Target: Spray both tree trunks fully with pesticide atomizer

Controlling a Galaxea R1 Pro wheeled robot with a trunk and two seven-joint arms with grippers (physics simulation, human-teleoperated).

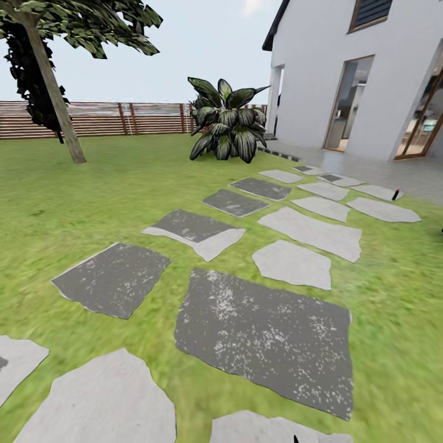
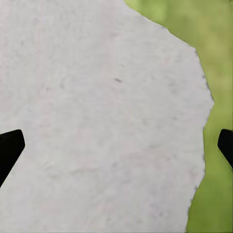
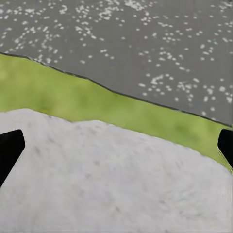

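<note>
up in the upper left of the head view stands a tree (image 1: 52,92) with a slim, leaning grey-tan trunk (image 1: 61,117), bare low down, its dark leafy crown cut off by the top edge; whether it is one of the two trees to be sprayed cannot be told. a darker narrow tree (image 1: 27,80) stands just behind it against the fence (image 1: 123,118), a run of brown horizontal slats across the left half of the frame. a small dark object with a red tip (image 1: 395,194) lies at the right, near the paved patio (image 1: 394,172); it is too small to identify.

outward from the tree, the lawn (image 1: 92,191) spreads wide and green over the left and middle of the frame, open and flat. a broad-leaved dark plant (image 1: 227,123) sits at upper centre, near the corner of a white house (image 1: 344,67) with glass doors. stepping stones (image 1: 264,335) in dark and pale grey run from the bottom edge toward the patio, with grass strips between them.

the left gripper (image 2: 116,145) hangs over a pale grey stone (image 2: 97,121), grass along the right edge; its black fingertips (image 2: 9,145) sit at opposite sides, spread wide with nothing between. the right gripper (image 3: 116,145) is likewise spread and holding nothing, above a pale stone (image 3: 111,179), a grass strip, then a dark speckled stone (image 3: 145,43).
</note>
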